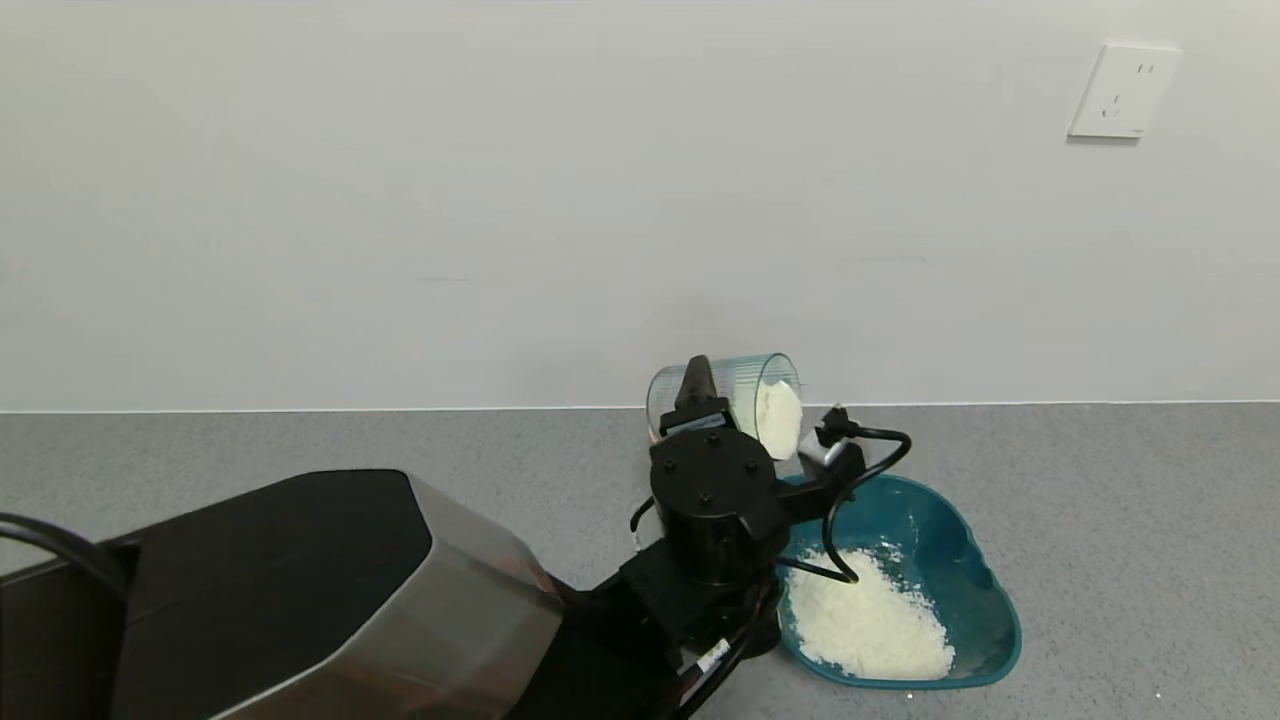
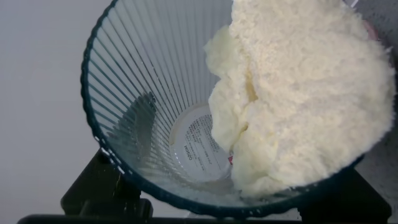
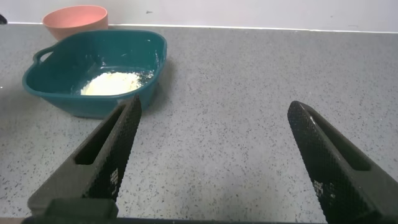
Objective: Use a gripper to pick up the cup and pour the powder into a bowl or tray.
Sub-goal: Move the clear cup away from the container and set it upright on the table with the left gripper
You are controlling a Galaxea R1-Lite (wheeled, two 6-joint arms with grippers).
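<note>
My left gripper (image 1: 712,402) is shut on the ribbed transparent cup (image 1: 740,388) and holds it tipped on its side above the far-left rim of the teal tray (image 1: 935,515). White powder (image 1: 779,418) sits at the cup's mouth. A pile of powder (image 1: 868,625) lies in the tray. In the left wrist view the cup (image 2: 149,99) fills the picture, with clumped powder (image 2: 305,106) along one side and a black finger (image 2: 93,193) outside its wall. My right gripper (image 3: 211,143) is open and empty over bare counter, away from the tray (image 3: 93,46).
A pink bowl (image 3: 74,18) stands just behind the tray, near the wall. The grey speckled counter (image 1: 1120,560) meets a white wall at the back. A wall socket (image 1: 1122,90) is at the upper right. My left arm's housing (image 1: 300,590) fills the lower left.
</note>
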